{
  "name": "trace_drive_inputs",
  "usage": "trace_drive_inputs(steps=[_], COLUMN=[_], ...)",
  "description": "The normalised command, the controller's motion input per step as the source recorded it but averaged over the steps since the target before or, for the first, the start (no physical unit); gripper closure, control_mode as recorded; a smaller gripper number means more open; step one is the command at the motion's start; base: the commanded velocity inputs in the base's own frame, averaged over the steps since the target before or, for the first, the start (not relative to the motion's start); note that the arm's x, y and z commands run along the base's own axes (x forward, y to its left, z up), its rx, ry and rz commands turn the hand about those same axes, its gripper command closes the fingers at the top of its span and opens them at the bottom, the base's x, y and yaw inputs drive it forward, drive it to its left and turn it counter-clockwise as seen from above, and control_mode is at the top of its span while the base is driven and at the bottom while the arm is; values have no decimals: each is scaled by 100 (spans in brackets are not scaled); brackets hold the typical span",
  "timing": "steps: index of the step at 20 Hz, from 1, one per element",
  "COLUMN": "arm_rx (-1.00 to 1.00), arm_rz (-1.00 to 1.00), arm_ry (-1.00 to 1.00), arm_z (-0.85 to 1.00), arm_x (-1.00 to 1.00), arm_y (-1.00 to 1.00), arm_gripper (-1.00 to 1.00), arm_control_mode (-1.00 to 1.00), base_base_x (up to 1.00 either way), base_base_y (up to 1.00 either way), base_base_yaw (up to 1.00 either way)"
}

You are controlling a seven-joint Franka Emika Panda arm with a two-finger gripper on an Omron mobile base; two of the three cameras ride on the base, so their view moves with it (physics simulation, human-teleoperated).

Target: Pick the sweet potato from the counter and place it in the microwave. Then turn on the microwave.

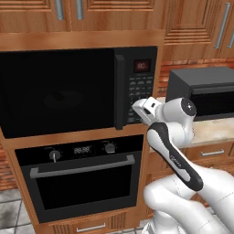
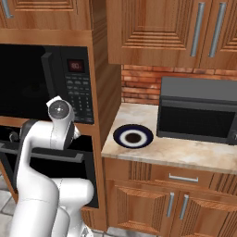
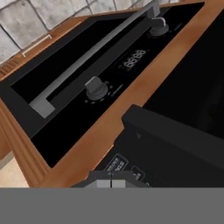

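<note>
Now, gripper: the gripper [image 3: 111, 183] sits at the lower keypad of the microwave; its two fingertips are pressed together with no gap, and nothing is held between them.
Hand: in the left base view the white hand [image 1: 147, 109] points at the lower right corner of the microwave's keypad [image 1: 139, 98], close against it; whether it touches a button cannot be told.
Microwave: the microwave [image 1: 59, 93] is built into the wooden cabinet column, its wide dark door closed, a red display [image 1: 141, 66] lit above the keypad.
Sweet potato: it cannot be made out; behind the dark door glass only a faint round shape shows, too dim to name.
Oven: the black oven [image 1: 82, 183] sits directly below the microwave, with two knobs, a small display and a silver bar handle [image 1: 82, 167]; its door is shut.
Counter: the counter [image 2: 194, 155] lies to the right of the cabinet column, over wooden drawer fronts with silver handles.
Plate: a round blue-rimmed plate [image 2: 133, 136] rests on the counter near its left end, dark in the middle.
Box appliance: a dark grey box appliance [image 2: 199, 111] stands on the counter to the right of the plate, against the brick wall.
</note>
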Motion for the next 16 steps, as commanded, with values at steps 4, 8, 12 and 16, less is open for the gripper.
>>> trace_drive_inputs(steps=[4,8,12,16], arm_rx=[0,0,0,0], arm_rz=[0,0,0,0], arm_ry=[0,0,0,0], arm_z=[-1,-4,-12,-11], arm_x=[10,10,8,6], arm_y=[1,4,4,2], arm_gripper=[100,100,100,100], arm_control_mode=[-100,-100,-100,-100], base_base_x=[0,0,0,0], base_base_y=[0,0,0,0], base_base_yaw=[0,0,0,0])
